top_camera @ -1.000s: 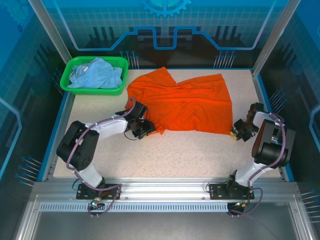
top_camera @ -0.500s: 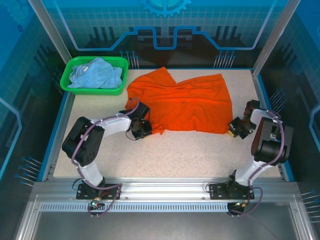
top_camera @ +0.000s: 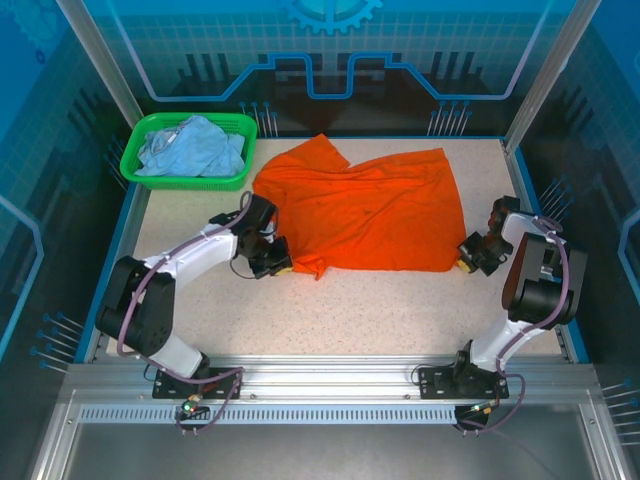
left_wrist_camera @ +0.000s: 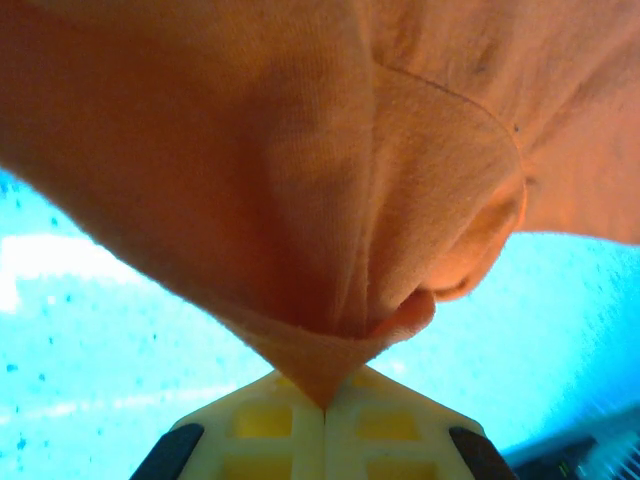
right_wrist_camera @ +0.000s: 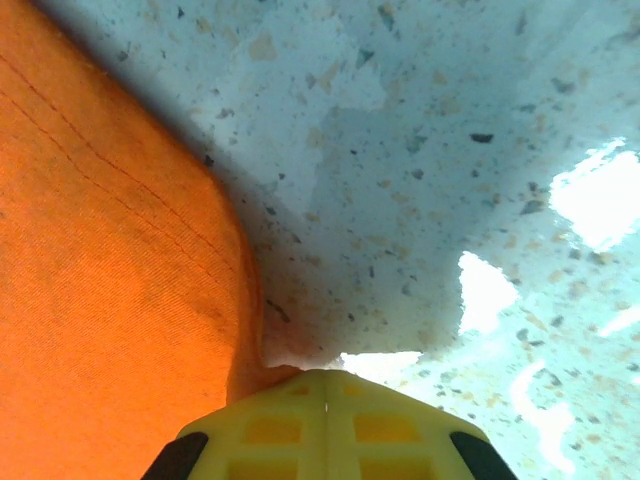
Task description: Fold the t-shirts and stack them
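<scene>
L gripper [top_camera: 276,266] is clamped on the near-left corner of the orange t-shirt [top_camera: 370,210]; in the wrist view the cloth is pinched to a point betw. closed jaws. R gripper [top_camera: 467,258] is clamped on the near-right corner, hem tucked into closed jaws. The shirt's near edge runs left-right betw. the 2 grippers. The rest lies spread on the tabletop [top_camera: 350,310] to the far side of both, long axis approx. left-right, rumpled at far left. Next move prob. opens the L gripper to regrasp near the same corner, R arm holding still. Far left: pale blue t-shirt [top_camera: 195,145] heaped in green basket [top_camera: 185,181], well apart, L arm nearer.
</scene>
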`<state>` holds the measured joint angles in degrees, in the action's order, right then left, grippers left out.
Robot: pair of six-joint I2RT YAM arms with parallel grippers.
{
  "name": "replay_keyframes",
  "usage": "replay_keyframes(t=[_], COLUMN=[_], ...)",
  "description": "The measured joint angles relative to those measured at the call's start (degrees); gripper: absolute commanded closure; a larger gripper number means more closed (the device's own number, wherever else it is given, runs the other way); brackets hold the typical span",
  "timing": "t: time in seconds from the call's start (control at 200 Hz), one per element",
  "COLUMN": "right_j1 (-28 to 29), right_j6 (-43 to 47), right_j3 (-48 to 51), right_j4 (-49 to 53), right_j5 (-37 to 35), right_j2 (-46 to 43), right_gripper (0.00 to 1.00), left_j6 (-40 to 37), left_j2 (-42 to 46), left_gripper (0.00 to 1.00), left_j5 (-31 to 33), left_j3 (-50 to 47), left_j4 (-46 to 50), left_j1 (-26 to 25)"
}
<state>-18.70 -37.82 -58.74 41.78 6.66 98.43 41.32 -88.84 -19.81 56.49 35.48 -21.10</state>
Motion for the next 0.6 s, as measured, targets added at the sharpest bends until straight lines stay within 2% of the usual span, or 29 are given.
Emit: replay_keyframes(t=[0.08, 0.17, 0.215, 0.31, 0.33, 0.37, 0.39, 0.445, 0.51, 0.6], right_j1=[0.0, 0.0, 0.0, 0.0, 0.0, 0.0, 0.0, 0.0, 0.0, 0.0], right_j6=[0.7, 1.5, 1.8, 2.4, 2.5, 2.6, 2.8, 3.0, 3.0, 3.1], right_j3=[-0.5, -0.9, -1.0, -1.0, -1.0, -1.0, -1.0, -1.0, -1.0, -1.0], right_j4=[1.5, 2.8, 3.2, 4.2, 4.3, 4.3, 4.4, 4.4, 4.4, 4.4], right_j5=[-0.9, -1.9, -2.3, -2.9, -3.1, -3.1, -3.1, -3.2, -3.1, -3.0], right_j2=[-0.6, -1.0, -1.1, -1.1, -1.1, -1.1, -1.1, -1.1, -1.1, -1.2], right_gripper=[1.00, 1.00, 1.00, 1.00, 1.00, 1.00, 1.00, 1.00, 1.00, 1.00], left_j6=[-1.5, -2.9, -3.3, -4.0, -4.0, -3.9, -4.5, -4.4, -4.6, -5.4], left_j2=[0.6, 1.0, 1.4, 3.1, 3.6, 4.5, 5.0, 6.1, 7.8, 11.6], left_gripper=[0.91, 0.91, 0.87, 0.86, 0.81, 0.58, 0.52, 0.45, 0.30, 0.24], left_j5=[-4.1, -8.8, -10.5, -13.4, -13.8, -14.4, -14.6, -14.7, -14.2, -12.3], left_j3=[-1.2, -3.2, -4.3, -6.9, -7.4, -8.1, -8.3, -8.7, -8.8, -8.9], left_j4=[2.5, 5.0, 5.8, 6.8, 7.0, 7.1, 7.4, 7.9, 8.5, 9.5], left_j1=[1.4, 2.4, 2.8, 4.5, 5.0, 5.9, 6.3, 7.1, 7.6, 7.6])
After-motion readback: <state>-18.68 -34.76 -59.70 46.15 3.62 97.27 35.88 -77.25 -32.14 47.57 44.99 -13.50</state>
